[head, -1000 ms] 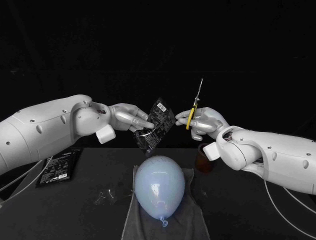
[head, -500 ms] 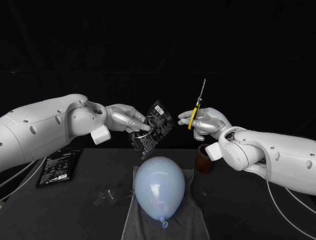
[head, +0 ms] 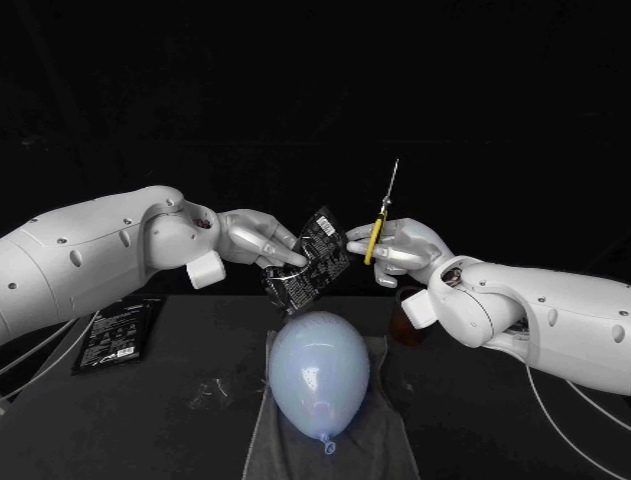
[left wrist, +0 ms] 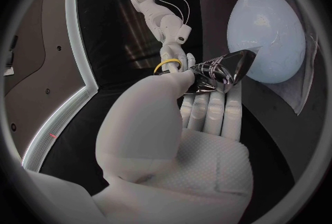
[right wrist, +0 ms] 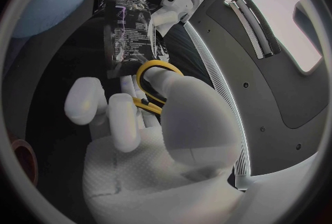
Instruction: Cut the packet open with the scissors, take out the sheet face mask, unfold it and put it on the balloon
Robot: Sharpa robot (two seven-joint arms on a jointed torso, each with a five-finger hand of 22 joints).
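While I am pinching the glossy black foil packet [head: 304,258] in the left hand [head: 262,240] above the pale blue oval balloon [head: 318,372], offering its edge to the right hand's fingers, the right hand [head: 397,250] is gripping the yellow-handled steel scissors [head: 379,225], tips upward, also above the balloon.

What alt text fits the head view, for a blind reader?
The left hand holds a black packet above the table, and the right hand beside it holds yellow-handled scissors, blades pointing up. Below them, a pale blue balloon lies on a grey cloth.
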